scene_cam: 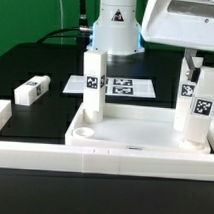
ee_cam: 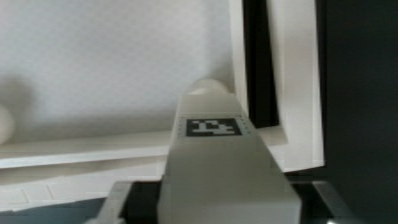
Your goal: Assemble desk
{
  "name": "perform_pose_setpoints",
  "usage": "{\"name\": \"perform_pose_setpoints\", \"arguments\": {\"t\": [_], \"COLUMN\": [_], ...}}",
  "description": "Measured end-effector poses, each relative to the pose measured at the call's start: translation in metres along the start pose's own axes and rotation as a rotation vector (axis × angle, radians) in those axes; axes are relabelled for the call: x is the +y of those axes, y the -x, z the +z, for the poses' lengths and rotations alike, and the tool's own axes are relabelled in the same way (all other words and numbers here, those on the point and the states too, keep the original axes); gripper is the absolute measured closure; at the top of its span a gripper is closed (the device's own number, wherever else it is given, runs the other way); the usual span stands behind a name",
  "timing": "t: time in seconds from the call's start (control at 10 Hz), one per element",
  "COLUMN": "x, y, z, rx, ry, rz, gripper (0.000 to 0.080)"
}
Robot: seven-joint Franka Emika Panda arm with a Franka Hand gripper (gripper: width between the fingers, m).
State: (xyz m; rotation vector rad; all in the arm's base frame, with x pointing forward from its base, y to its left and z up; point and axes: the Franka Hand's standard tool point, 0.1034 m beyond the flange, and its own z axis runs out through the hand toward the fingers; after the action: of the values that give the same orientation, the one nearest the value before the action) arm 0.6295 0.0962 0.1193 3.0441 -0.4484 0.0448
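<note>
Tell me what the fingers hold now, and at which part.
The gripper holds a desk leg, upright, its fingers closed on the leg's upper end, at the desk top's corner on the exterior view's right.

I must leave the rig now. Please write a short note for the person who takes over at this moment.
Gripper: shut on the held leg, upright at the desk top's near corner, exterior view's right; seated or not, cannot tell.
Done: the standing leg is upright at the far corner on that view's left.
Left: the loose leg lies on the table; the near-left socket is empty.
</note>
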Motion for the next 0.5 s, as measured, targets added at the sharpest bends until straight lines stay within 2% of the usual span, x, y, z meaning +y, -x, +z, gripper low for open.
{"name": "perform_pose_setpoints", "arguments": {"t": [0.4, 0.5], "x": [-0.0006, -0.0027], "y": [0.0003, 0.0015], "z": [0.0001, 0.0003], "rx": [-0.001, -0.01], "ry": [-0.001, -0.015], "rz": [0.217, 0.368], "gripper": [0.0509, 0.0509]}}
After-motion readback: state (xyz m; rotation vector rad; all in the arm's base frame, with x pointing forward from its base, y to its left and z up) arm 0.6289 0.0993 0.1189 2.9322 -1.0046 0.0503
